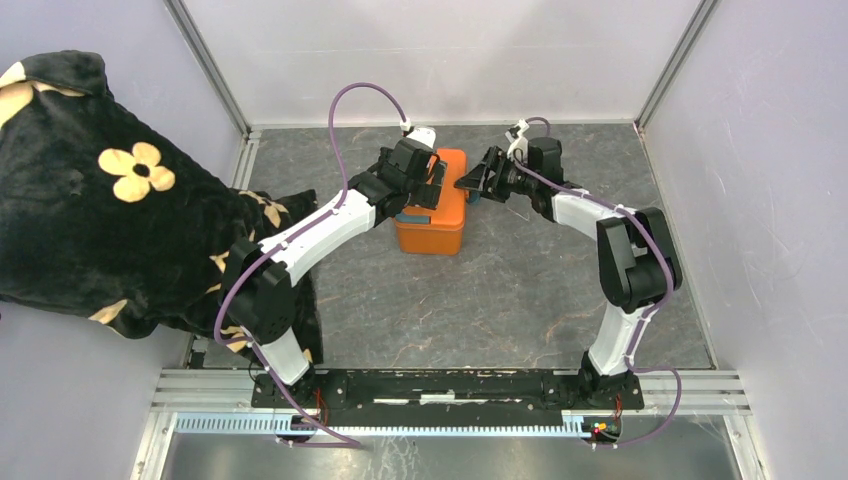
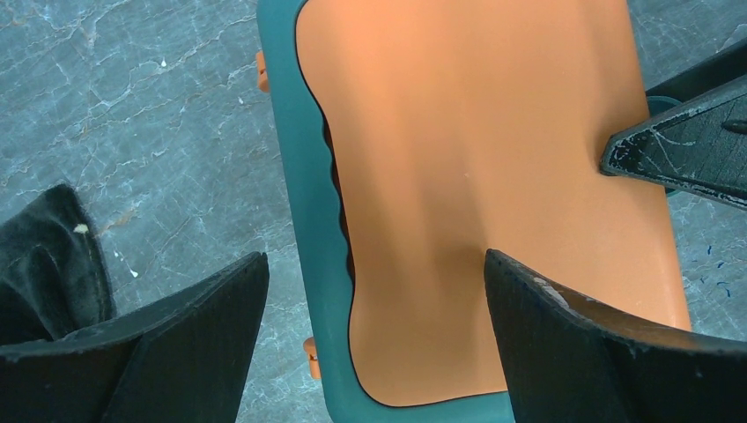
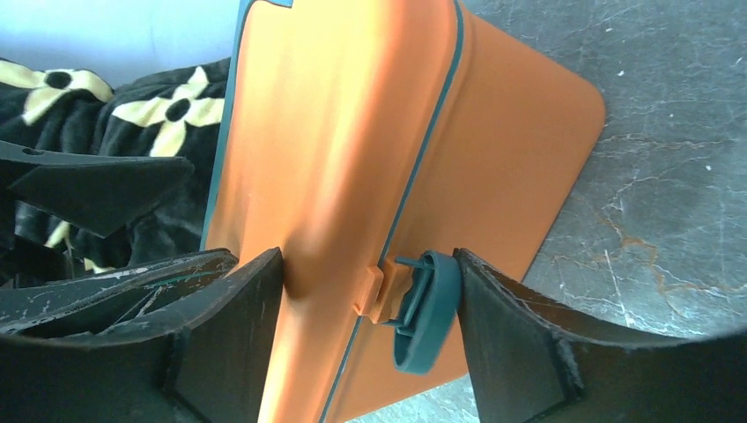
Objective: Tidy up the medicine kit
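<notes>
Medicine kit [image 1: 432, 225] closed on grey marbled table [image 1: 520, 295], left gripper [image 2: 374, 264] jaws apart over lid [image 2: 484, 176], right gripper [image 3: 370, 264] jaws apart astride teal latch [image 3: 427, 308], black floral fabric [image 1: 90, 200] at left

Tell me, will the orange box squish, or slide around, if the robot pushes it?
Probably no squishing: the medicine kit looks like hard, smooth plastic with crisp edges. It would likely slide easily on the flat table, and its shiny lid may be slippery to hold. The teal latch sticks out, so it might catch or flip.
</notes>
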